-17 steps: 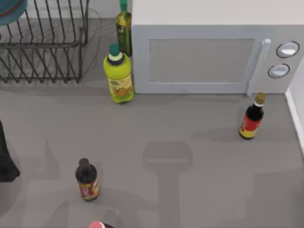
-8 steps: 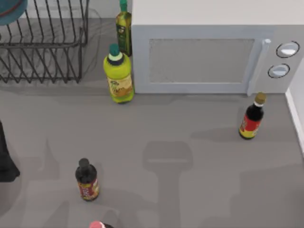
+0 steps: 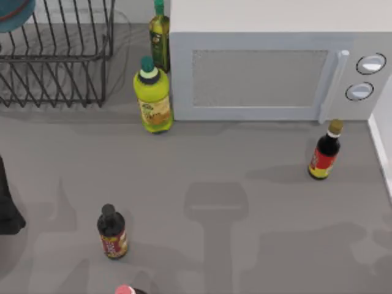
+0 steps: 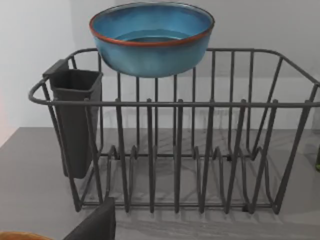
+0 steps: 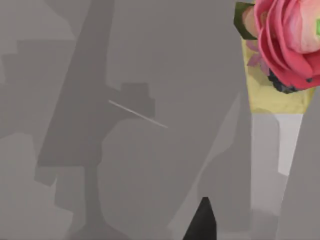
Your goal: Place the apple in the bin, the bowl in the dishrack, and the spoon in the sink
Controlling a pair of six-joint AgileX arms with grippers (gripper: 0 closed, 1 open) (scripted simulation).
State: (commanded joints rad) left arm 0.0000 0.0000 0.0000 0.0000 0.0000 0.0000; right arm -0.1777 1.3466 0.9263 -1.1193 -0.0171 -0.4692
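The blue-teal bowl (image 4: 150, 42) with its reddish-brown rim sits upright on the far top wires of the dark wire dishrack (image 4: 175, 150), and nothing holds it. In the top view a slice of the bowl (image 3: 13, 12) shows at the back left corner over the dishrack (image 3: 55, 61). My left arm (image 3: 6, 208) is a dark shape at the left edge, well in front of the rack. A dark part of my left gripper (image 4: 95, 225) points at the rack from a distance. My right gripper (image 5: 202, 222) hangs over bare grey counter. The apple, spoon, sink and bin are out of view.
A microwave (image 3: 269, 67) fills the back right. A yellow-green bottle (image 3: 153, 98) and an olive bottle (image 3: 160, 37) stand beside it. Dark red-labelled bottles stand mid-left (image 3: 111, 233) and right (image 3: 324, 153). A pink-capped item (image 3: 125, 290) is at the front edge. A pink flower (image 5: 287, 40) lies near the right gripper.
Only the shadows on the counter's front right have shifted. The bottles, the rack, the bowl and the left arm stand as before.
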